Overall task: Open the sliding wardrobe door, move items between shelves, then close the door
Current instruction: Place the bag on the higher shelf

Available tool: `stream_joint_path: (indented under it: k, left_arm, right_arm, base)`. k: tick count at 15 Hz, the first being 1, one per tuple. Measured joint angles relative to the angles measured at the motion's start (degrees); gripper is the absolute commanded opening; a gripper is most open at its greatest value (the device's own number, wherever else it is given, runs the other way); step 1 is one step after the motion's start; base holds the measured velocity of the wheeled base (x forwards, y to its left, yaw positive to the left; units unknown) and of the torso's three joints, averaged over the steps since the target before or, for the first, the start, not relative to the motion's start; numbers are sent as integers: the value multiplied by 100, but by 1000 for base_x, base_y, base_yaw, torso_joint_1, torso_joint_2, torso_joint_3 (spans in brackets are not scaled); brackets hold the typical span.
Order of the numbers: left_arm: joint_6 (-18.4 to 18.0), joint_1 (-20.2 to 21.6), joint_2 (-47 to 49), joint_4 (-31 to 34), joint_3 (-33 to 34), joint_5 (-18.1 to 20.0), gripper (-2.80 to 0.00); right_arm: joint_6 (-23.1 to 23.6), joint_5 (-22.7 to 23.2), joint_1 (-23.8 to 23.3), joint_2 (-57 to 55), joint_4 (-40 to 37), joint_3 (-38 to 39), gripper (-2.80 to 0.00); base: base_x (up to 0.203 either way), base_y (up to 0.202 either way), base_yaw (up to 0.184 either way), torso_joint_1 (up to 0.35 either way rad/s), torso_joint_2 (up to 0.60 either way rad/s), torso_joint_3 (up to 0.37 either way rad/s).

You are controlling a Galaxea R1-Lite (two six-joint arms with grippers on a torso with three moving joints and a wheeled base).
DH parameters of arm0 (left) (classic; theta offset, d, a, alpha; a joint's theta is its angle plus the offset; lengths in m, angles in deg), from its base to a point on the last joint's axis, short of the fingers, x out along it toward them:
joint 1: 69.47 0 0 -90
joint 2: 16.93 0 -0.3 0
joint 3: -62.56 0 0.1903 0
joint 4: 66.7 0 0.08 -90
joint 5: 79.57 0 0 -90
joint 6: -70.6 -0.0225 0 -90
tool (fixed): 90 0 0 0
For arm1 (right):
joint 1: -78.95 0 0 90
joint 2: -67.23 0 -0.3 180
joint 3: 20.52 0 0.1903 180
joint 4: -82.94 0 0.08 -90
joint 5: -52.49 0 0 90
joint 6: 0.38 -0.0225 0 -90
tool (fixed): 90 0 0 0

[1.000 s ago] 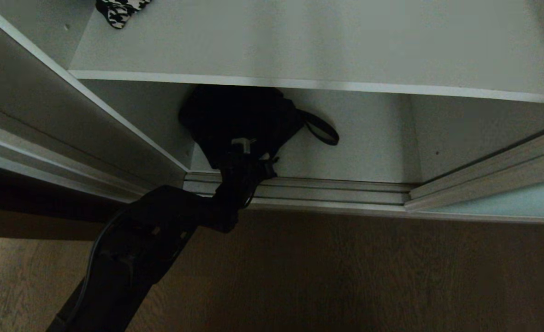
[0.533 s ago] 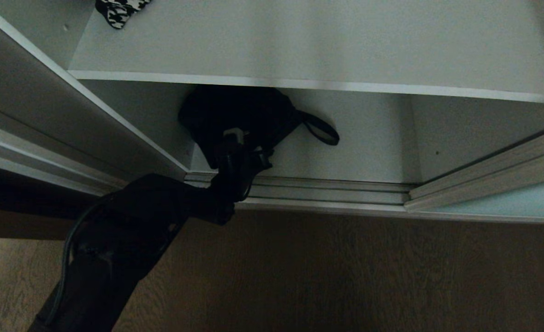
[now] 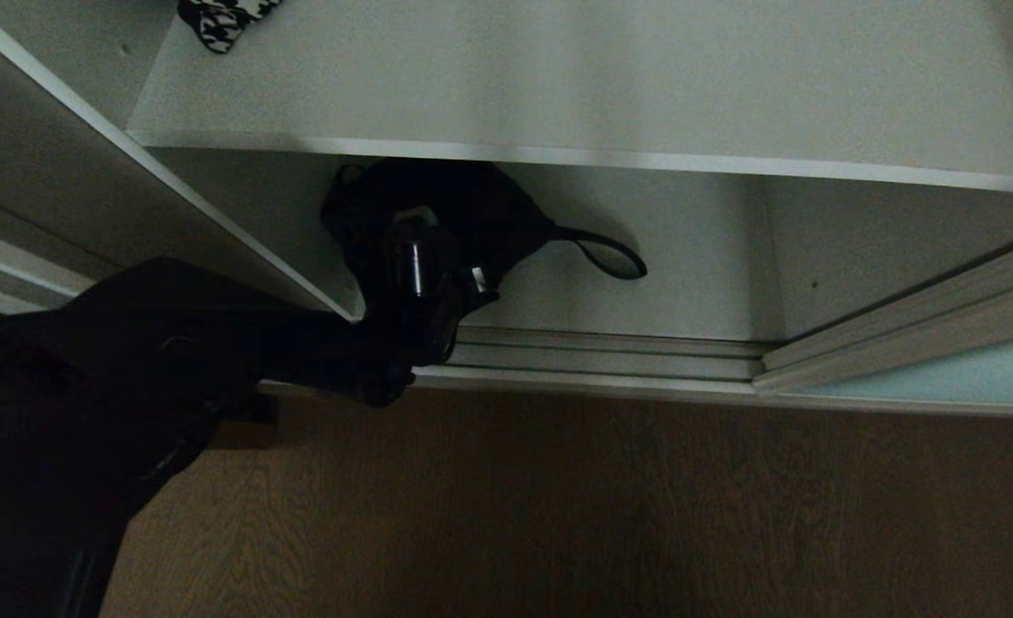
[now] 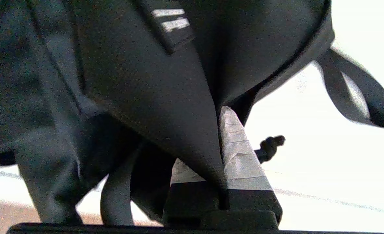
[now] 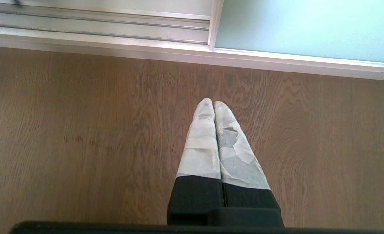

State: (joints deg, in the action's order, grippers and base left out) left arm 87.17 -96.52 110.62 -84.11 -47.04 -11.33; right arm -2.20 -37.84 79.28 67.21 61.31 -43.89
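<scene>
One upper shelf (image 3: 609, 94) overhangs the black bag (image 3: 472, 215), pinched by the left hand (image 4: 223, 143).

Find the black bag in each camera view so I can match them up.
Head view: black bag under the upper shelf, left of centre.
Left wrist view: black bag fills the frame, pinched by the left gripper.
Right wrist view: absent.
Shared landmark: strap loop.

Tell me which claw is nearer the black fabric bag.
Left. The left claw is shut on the black fabric bag on the lower shelf; the right claw hangs shut over the wooden floor, outside the wardrobe.
</scene>
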Motion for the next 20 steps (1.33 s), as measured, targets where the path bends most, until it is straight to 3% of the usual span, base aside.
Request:
stream_joint_path:
  k: [2, 5, 11, 16, 20]
  left_arm:
    - [-1, -124, -431, 44, 504, -104, -280]
    - [0, -269, -915, 3, 1025, -584, -280]
    - [-34, -354, -1724, 53, 1764, -632, -280]
    - [-70, -587, -2787, 93, 2846, -689, -280]
    - [-117, -789, -3616, 533, 3301, -848, -280]
  right_arm:
    - [-1, -1, 0, 0, 0, 0, -280]
    - [0, -2, 0, 0, 2, 0, -280]
    - [-1, 0, 0, 0, 0, 0, -280]
    - [0, -2, 0, 0, 0, 0, -280]
    - [0, -2, -2, 0, 0, 0, -280]
  base:
    - [0, 0, 0, 0, 0, 0]
    - [0, 0, 0, 0, 0, 0]
    - [0, 0, 0, 0, 0, 0]
    - [0, 0, 0, 0, 0, 0]
    - [0, 0, 0, 0, 0, 0]
